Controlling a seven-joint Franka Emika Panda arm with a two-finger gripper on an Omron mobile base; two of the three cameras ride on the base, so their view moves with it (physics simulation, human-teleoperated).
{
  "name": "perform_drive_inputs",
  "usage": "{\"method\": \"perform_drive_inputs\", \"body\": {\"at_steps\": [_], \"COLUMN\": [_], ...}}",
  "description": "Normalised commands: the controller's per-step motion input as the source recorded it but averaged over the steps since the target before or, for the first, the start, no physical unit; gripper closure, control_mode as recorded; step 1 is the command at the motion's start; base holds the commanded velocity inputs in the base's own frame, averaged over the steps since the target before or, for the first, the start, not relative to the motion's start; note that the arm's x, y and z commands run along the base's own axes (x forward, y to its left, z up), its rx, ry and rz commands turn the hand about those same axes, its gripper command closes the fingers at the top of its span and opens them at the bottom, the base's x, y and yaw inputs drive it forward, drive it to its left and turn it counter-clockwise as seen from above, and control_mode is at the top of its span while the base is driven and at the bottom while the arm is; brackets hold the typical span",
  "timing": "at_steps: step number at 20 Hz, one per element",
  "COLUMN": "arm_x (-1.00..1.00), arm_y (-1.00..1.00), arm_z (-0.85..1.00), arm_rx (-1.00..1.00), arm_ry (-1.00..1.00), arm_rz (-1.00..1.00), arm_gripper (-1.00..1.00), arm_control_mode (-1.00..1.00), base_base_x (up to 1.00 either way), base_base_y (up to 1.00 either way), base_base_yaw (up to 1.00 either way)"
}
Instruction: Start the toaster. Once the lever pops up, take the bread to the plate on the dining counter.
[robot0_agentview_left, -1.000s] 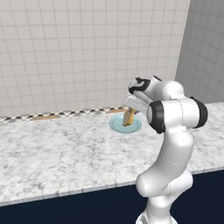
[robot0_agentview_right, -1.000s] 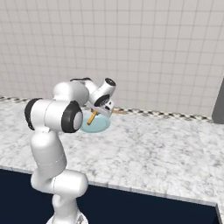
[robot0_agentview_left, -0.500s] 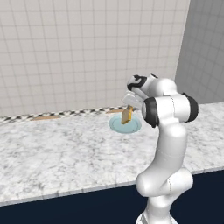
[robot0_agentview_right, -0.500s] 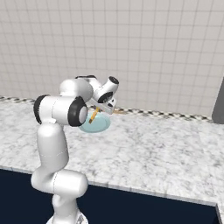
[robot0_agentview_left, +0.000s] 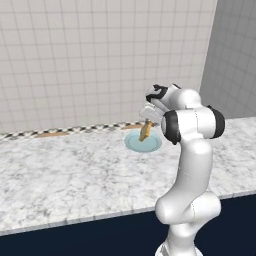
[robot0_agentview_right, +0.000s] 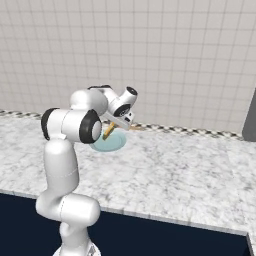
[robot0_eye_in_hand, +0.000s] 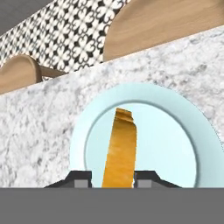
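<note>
Rendered kitchen, seen across a dining counter.

A long white-grey marbled stone counter (robot0_agentview_left: 75, 175) with a dark navy front (robot0_agentview_right: 165, 235) runs across the scene; behind it rises a wall of pale square tiles (robot0_agentview_left: 100, 55), above a black-and-white patterned floor (robot0_eye_in_hand: 74, 33). A round pale blue plate (robot0_eye_in_hand: 183, 127) rests on the counter, with a golden-crusted slice of bread (robot0_eye_in_hand: 120, 148) above it, and rounded wooden shapes (robot0_eye_in_hand: 162, 17) stand beyond the far edge.

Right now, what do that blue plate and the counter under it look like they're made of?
The plate: probably glazed ceramic, going by its smooth, even pale blue surface and raised rim. The dining counter: looks like polished marble or similar stone, white-grey with mottled veining. Everything is rendered, so this is only appearance.
</note>
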Motion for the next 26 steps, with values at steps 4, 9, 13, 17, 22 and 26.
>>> {"method": "perform_drive_inputs", "body": {"at_steps": [4,9,13,17,22,26], "arm_x": [-0.18,-0.29,-0.36,-0.26,-0.40,-0.92], "arm_y": [-0.19,-0.25,-0.25,-0.03,0.06,0.16], "arm_z": [0.00,0.02,0.17,0.35,0.33,0.11], "arm_rx": [-0.02,-0.01,0.00,-0.06,-0.13,-0.18], "arm_ry": [0.00,0.00,0.01,0.10,0.17,0.13], "arm_rz": [0.00,0.00,0.00,-0.02,-0.01,0.01], "arm_gripper": [-1.00,-1.00,-1.00,-1.00,-1.00,-1.00], "arm_control_mode": [-1.00,-1.00,-1.00,-1.00,-1.00,-1.00], "base_base_x": [0.00,0.00,0.00,0.00,0.00,0.00], "base_base_y": [0.00,0.00,0.00,0.00,0.00,0.00], "base_base_yaw": [0.00,0.00,0.00,0.00,0.00,0.00]}}
